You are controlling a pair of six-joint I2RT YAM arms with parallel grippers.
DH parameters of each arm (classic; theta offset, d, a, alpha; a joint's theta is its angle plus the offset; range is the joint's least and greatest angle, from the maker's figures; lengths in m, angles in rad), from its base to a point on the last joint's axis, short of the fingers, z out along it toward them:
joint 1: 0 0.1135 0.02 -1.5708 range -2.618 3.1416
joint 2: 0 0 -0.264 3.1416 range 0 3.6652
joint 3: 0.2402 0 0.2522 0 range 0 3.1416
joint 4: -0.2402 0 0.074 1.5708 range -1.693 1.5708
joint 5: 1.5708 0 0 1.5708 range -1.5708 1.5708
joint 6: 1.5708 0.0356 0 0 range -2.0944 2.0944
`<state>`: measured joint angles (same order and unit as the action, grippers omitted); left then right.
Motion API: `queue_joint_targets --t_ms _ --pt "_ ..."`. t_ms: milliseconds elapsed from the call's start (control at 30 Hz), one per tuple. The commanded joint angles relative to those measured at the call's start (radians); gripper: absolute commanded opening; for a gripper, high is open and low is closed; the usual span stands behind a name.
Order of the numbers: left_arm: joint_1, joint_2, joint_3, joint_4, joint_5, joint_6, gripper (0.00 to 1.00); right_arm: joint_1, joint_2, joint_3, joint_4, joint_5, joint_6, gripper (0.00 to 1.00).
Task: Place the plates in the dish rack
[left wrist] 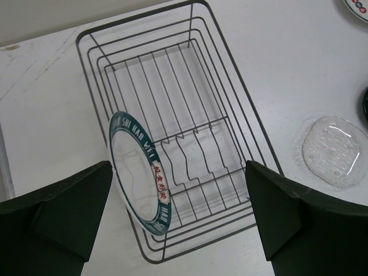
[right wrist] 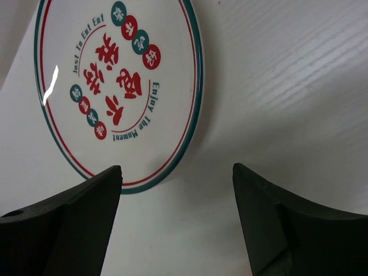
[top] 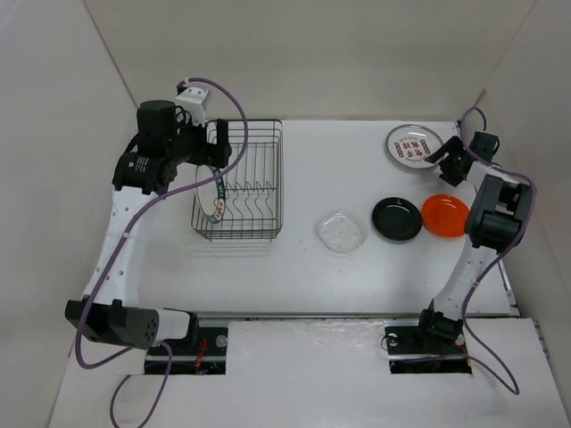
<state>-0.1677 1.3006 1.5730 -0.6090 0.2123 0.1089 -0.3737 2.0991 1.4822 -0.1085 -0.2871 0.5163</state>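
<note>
Below the left jaws, spread wide and empty, we find the blue-rimmed plate (left wrist: 135,172) standing on edge in the dish rack (top: 254,169): the only plate loaded. The clear plate (top: 341,232), black plate (top: 397,218) and orange plate (top: 444,215) lie on the worktop (top: 339,285), apart from both jaws; the red-marked plate (right wrist: 115,86) lies just ahead of the right jaws, parted, empty.

Table top (top: 357,276): white, flat, faint grain streaks in the wrist views.
Back wall (top: 312,53): plain white, upright behind the table.
Left side wall (top: 45,178), right side wall (top: 544,134): white, flanking the table.
Metal rail (top: 312,315): along the table's near edge.
Front board (top: 303,374): white, two rectangular cut-outs.
</note>
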Motion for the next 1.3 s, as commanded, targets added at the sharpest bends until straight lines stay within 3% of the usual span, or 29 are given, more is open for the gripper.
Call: queue_joint_targets --t_ms 0,167,233,333,433,633,767,833,933,1033,1100,1267 --pt "0.007 0.022 0.019 0.061 0.116 0.021 1.0 -0.001 0.039 0.111 -0.002 -0.067 0.017 0.81" --pt "0.037 0.041 0.019 0.061 0.176 0.021 1.0 -0.001 0.139 0.251 -0.115 -0.053 0.017 0.65" --pt "0.049 0.052 0.019 0.061 0.203 0.021 1.0 -0.001 0.176 0.279 -0.137 -0.043 0.017 0.59" --pt "0.074 0.072 0.032 0.051 0.226 0.021 1.0 -0.001 0.199 0.311 -0.161 -0.03 0.027 0.43" --pt "0.094 0.083 0.041 0.051 0.252 0.012 1.0 -0.001 0.219 0.331 -0.192 -0.006 0.037 0.35" --pt "0.112 0.103 0.041 0.031 0.253 0.012 1.0 -0.001 0.262 0.423 -0.291 0.026 0.071 0.33" --pt "0.122 0.112 0.041 0.031 0.263 0.012 1.0 -0.001 0.3 0.467 -0.344 0.037 0.091 0.0" --pt "0.122 0.112 0.041 0.031 0.263 0.012 1.0 -0.001 0.3 0.467 -0.344 0.014 0.091 0.0" --pt "0.122 0.112 0.041 0.031 0.263 0.021 1.0 -0.001 0.233 0.367 -0.213 -0.043 0.116 0.0" --pt "0.122 0.121 0.064 0.031 0.274 0.021 1.0 -0.001 0.077 0.164 0.083 -0.184 0.191 0.0" --pt "0.122 0.131 0.091 0.031 0.327 0.021 1.0 0.013 -0.006 0.036 0.325 -0.279 0.206 0.0" --pt "0.122 0.219 0.242 0.083 0.521 -0.008 1.0 0.1 -0.223 -0.077 0.535 -0.334 0.166 0.0"
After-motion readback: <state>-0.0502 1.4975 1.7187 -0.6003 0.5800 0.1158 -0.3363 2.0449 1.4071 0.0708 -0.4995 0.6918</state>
